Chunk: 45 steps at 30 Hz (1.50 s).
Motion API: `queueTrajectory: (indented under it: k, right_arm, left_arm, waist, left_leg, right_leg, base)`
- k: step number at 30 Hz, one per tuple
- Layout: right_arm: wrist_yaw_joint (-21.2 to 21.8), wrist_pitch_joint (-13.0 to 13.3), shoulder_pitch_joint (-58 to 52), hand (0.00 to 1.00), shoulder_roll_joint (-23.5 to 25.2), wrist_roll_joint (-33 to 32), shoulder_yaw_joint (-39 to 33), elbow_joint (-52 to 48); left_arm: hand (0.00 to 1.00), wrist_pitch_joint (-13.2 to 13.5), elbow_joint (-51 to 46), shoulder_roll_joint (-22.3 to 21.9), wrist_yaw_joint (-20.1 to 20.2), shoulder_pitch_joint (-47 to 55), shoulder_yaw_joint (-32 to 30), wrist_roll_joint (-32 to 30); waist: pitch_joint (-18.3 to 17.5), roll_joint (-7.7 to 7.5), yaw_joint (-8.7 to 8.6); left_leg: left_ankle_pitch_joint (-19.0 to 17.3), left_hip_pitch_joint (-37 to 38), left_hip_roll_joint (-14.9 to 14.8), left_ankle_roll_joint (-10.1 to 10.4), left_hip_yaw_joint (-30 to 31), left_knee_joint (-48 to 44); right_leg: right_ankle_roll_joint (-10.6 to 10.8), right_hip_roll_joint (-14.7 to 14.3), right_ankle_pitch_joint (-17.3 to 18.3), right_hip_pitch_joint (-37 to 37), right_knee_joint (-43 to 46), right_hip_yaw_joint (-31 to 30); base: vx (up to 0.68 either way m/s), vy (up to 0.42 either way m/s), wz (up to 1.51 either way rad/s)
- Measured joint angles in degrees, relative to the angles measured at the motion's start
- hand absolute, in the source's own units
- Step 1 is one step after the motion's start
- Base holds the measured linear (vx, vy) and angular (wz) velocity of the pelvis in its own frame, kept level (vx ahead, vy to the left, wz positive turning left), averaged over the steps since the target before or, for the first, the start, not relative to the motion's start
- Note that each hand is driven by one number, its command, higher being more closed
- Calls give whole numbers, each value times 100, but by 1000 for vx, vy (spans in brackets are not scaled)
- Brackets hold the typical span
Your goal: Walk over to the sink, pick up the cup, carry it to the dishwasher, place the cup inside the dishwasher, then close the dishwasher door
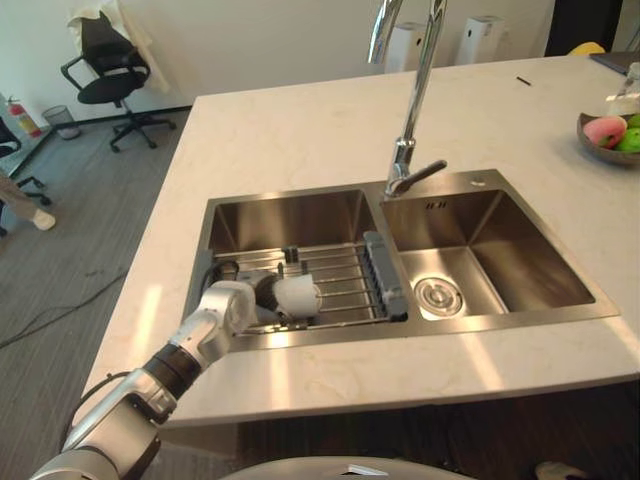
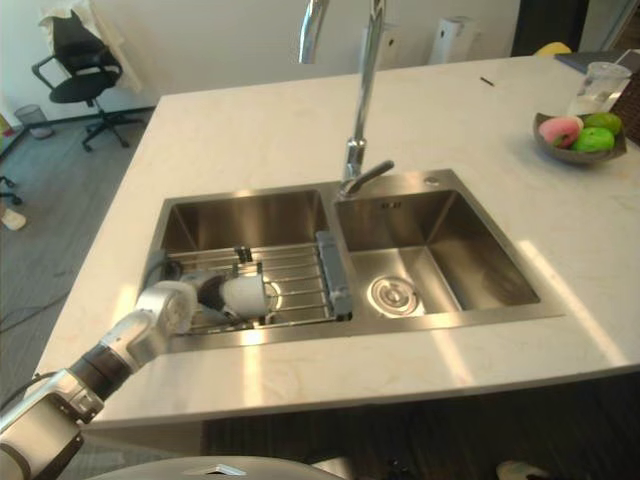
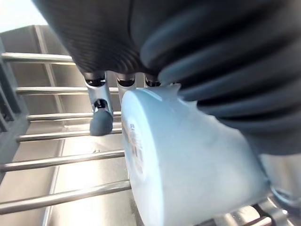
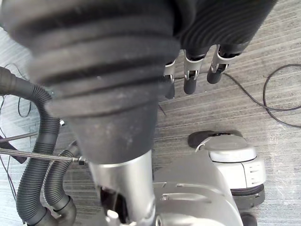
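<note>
So far, the left hand (image 1: pixel 231 301) rested against the cup (image 1: pixel 298 296), which lay sideways on the rack (image 1: pixel 347 274) in the left basin of the sink (image 1: pixel 300 195); whether it gripped could not be told. The right hand (image 4: pixel 190 77) hung slack. Lifting, carrying, loading and door-closing remained.

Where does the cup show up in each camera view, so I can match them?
Left eye view: the cup lies on its side on the rack in the left basin, at the left hand.
Right eye view: cup, same spot, lower left.
Left wrist view: cup close against the hand's cover.
Right wrist view: right hand over floor.
Landmark: the rack's bars.
</note>
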State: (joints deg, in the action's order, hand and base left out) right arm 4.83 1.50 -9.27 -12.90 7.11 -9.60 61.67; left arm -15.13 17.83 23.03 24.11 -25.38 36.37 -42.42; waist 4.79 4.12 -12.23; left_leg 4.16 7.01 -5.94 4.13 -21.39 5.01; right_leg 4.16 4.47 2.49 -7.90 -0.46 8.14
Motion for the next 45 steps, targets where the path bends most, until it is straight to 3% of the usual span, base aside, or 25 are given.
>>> queueTrajectory:
  k: [4,9,16,26,32,36,38,41,42,45]
  right_arm:
    - [5,-15,16,0,-8,0,15,1]
    - [5,-1,24,0,-11,-1,22,4]
    - [2,2,48,0,-10,-7,39,6]
    - [-44,-4,45,0,21,-8,30,11]
    - [-133,5,36,0,92,-6,-7,9]
    - [-179,2,7,0,118,-5,-10,9]
    - [-181,1,-17,0,122,-5,-10,8]
    - [-190,-8,-43,0,130,-3,-11,7]
    - [-192,-10,-42,0,135,-3,-11,7]
    - [-237,-2,-68,0,144,-6,-11,6]
  left_arm:
    - [100,98,0,41,-221,36,9,178]
    - [100,400,11,68,-867,211,19,795]
    - [100,660,-128,68,-1423,438,25,1367]
    - [100,1114,-390,-48,-2094,803,-63,3120]
    - [100,1318,-807,-211,-2373,1069,-547,3761]
    - [100,1408,-1119,-384,-2546,1123,-828,4637]
    - [100,1407,-1155,-481,-2639,1174,-953,4730]
    - [100,1408,-1213,-515,-2627,1214,-947,4305]
    - [0,1418,-1251,-515,-2667,1214,-947,4036]
    - [0,1457,-1310,-512,-2893,1211,-950,3203]
  waist:
    - [0,0,2]
    - [2,-6,16]
    - [15,-36,72]
    - [60,-111,161]
    - [83,-148,205]
    - [97,-180,281]
    - [105,-192,294]
    - [116,-207,312]
    - [119,-214,317]
    - [121,-223,326]
  left_leg:
    - [0,-10,6,0,26,0]
    - [-4,-31,29,-7,80,0]
    - [-6,-33,36,-10,92,0]
    - [-6,-6,35,-10,158,0]
    - [-6,1,35,-10,158,0]
    - [-6,36,36,-10,172,0]
    - [-6,59,35,-10,172,0]
    - [-8,97,34,-9,170,1]
    - [-8,97,34,-9,170,1]
    - [-10,97,36,-13,169,1]
  right_leg:
    - [1,2,6,-2,2,16]
    - [10,18,17,-6,2,40]
    - [12,24,20,-13,2,69]
    - [11,32,20,-97,12,183]
    - [11,35,20,-112,11,195]
    - [11,35,20,-153,8,207]
    - [11,36,20,-177,5,208]
    - [14,37,24,-213,2,206]
    - [15,37,26,-213,-3,203]
    - [19,42,29,-212,-13,202]
  base:
    - [0,0,2]
    - [0,0,4]
    - [0,0,0]
    - [2,-2,2]
    - [0,0,0]
    - [0,0,0]
    - [0,0,0]
    - [0,0,0]
    - [0,0,0]
    - [0,0,0]
